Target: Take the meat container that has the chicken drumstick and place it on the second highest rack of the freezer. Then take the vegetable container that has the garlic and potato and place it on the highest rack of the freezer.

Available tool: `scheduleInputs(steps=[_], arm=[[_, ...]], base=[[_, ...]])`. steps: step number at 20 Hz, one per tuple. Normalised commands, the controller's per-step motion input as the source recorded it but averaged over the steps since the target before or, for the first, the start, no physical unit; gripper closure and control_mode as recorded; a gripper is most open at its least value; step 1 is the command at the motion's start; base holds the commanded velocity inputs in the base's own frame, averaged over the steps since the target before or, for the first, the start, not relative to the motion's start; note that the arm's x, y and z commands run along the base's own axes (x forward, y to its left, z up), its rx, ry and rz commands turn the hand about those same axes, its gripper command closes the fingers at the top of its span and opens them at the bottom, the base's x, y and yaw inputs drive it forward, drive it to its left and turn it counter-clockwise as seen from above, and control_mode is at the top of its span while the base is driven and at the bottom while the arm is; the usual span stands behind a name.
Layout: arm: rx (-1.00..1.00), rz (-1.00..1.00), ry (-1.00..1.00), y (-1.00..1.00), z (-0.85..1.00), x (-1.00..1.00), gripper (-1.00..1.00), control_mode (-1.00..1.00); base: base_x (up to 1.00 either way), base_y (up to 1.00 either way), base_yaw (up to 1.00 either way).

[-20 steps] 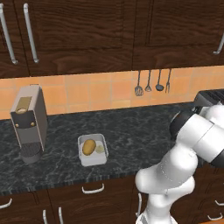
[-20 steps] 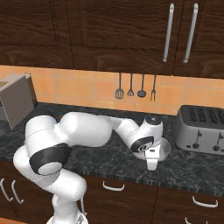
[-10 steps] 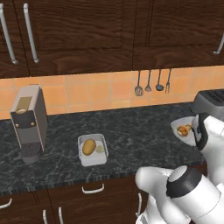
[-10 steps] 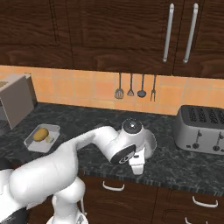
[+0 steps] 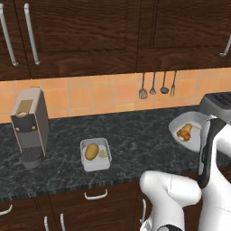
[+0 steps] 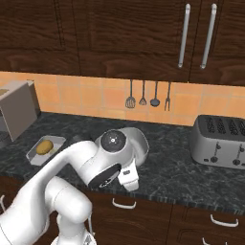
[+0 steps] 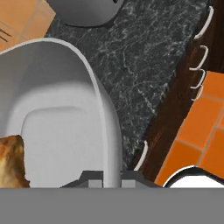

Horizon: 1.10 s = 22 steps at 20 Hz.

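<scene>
- The fingers [image 7: 107, 177] are clamped on the rim of the meat container [image 7: 57, 109], one tip on each side of its white wall at the bottom of the hand view.
- The drumstick [image 7: 11, 159] lies inside this container, golden-brown, at the left edge of the hand view.
- In the left base view the meat container [image 5: 185, 131] is raised at the right, over the dark marble surface [image 5: 131, 135] and in front of the toaster [image 5: 216, 104], with the drumstick [image 5: 184, 132] on it and the white arm just beside it.
- The vegetable container [image 5: 95, 154] sits flat on the surface, well apart from the meat container, near the front edge.
- The potato [image 5: 91, 151] lies in its left part and the garlic [image 5: 103, 153] just beside it, to the right.
- A coffee machine [image 5: 30, 126] stands on the surface, left of the vegetable container.
- Utensils [image 5: 158, 85] hang on the orange tiled wall, under dark wood cabinets [image 5: 113, 31].
- In the right base view the toaster [image 6: 220, 141] stands at the right.
</scene>
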Motion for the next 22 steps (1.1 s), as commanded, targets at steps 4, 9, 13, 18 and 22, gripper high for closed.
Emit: scheduleInputs(steps=[4, 9, 13, 18, 22], arm=[[0.01, 0.22, 0.03, 0.49, 1.00, -0.35, 1.00, -1.00], [0.00, 0.19, 0.07, 0.58, 1.00, -0.41, 1.00, -1.00], [0.01, 0.19, 0.07, 0.62, 0.92, -0.50, 1.00, -1.00], [0.13, 0.10, 0.17, 0.62, 0.67, -0.42, 1.00, -1.00], [0.21, 0.00, 0.19, 0.58, 0.44, -0.35, 1.00, -1.00]], base=[[0.00, 0.00, 0.00], [0.00, 0.00, 0.00], [0.00, 0.00, 0.00], [0.00, 0.00, 0.00], [0.00, 0.00, 0.00]])
